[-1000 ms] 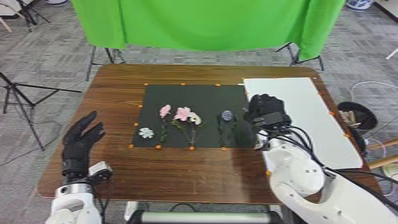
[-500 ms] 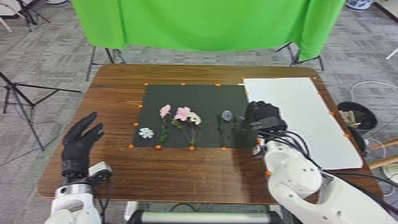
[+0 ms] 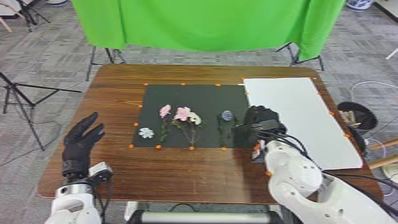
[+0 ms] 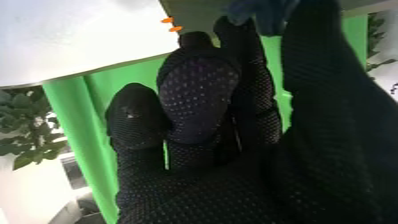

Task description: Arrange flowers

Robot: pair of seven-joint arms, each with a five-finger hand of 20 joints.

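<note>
Black-gloved right hand (image 3: 259, 118) seen beside blue oval-headed flower (image 3: 227, 115), thumb and fingers parted. Left hand (image 3: 78, 149) seen well left of it, fingers spread.

room: left of mat (image 3: 200, 95) | obstacle: blue flower (image 3: 226, 115) near right hand (image 3: 259, 117)

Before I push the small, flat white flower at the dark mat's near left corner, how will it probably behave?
The small white flower is probably light, being so little beside the pink blooms. Lying flat on the dark mat, it should slide rather than roll. Its uneven petal edges may bend.
</note>
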